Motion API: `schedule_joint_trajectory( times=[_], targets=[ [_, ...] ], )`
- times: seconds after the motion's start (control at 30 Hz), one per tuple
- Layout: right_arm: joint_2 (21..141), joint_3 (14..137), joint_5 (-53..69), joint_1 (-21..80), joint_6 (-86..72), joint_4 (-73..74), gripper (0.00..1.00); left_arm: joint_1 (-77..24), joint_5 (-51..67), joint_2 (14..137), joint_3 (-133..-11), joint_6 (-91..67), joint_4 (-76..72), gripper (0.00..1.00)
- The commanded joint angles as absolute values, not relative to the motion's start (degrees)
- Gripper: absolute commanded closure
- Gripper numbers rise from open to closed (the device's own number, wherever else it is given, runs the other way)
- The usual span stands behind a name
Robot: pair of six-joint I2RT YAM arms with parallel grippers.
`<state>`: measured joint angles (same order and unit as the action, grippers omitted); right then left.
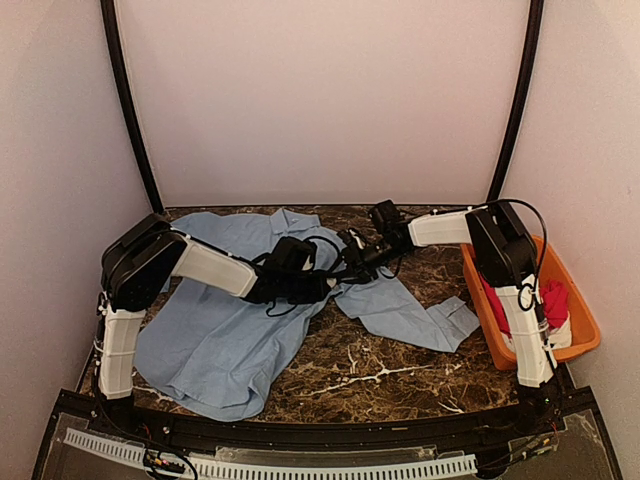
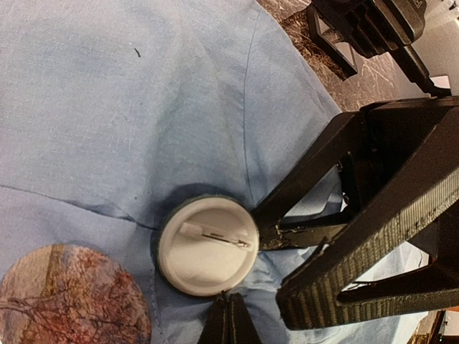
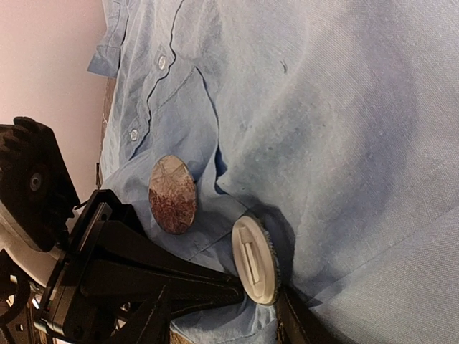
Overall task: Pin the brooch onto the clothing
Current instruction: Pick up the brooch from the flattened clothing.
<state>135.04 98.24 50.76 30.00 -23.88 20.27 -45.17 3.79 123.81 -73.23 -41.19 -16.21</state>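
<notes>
A light blue long-sleeved button-up shirt (image 1: pixel 220 340) lies spread and rumpled over the dark marble-patterned tabletop (image 1: pixel 370 370). One sleeve and its cuff reach toward the right side. Your two arms meet over the middle of the shirt.

The round brooch with a white plastic back (image 2: pixel 208 247) sits on the blue cloth with its back turned up. A thin metal pin lies across that back. Just beside it on the shirt lies a second round badge with a reddish-brown tree pattern (image 2: pixel 72 297). The two are close but not touching. In the right wrist view, shirt buttons show above the badge.

Your left end effector (image 2: pixel 229 322) has its fingers pressed together, with the tips right at the brooch's near rim. You cannot tell whether they pinch cloth, the rim or nothing.

Your right end effector (image 2: pixel 269 259) has its fingers apart, straddling the opposite side of the brooch. One tip is against the rim. You cannot tell whether it grips the brooch or only brackets it.

At the right edge of the tabletop stands an orange plastic tub (image 1: pixel 585 320) holding a red garment (image 1: pixel 553 298).
</notes>
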Motion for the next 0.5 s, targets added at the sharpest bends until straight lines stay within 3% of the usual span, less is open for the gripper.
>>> schedule_joint_trajectory(
  times=[0.0,0.13,0.27,0.47],
  targets=[
    [137.5,98.8,52.9,30.1,-26.3,17.0,0.53,-45.1,5.5,126.4,-70.6,-42.3,-12.4,0.99],
    [138.9,99.1,54.3,30.1,-28.0,14.4,0.56,-44.8,6.5,126.2,-69.5,-42.9,-13.6,0.99],
    [140.5,99.7,55.6,30.0,-28.7,13.6,0.73,-44.5,6.8,126.0,-68.6,-42.9,-14.1,0.99],
    [140.7,97.9,57.0,29.4,-31.0,9.1,0.86,-44.3,7.2,125.9,-67.9,-43.0,-14.6,0.99]
  ],
)
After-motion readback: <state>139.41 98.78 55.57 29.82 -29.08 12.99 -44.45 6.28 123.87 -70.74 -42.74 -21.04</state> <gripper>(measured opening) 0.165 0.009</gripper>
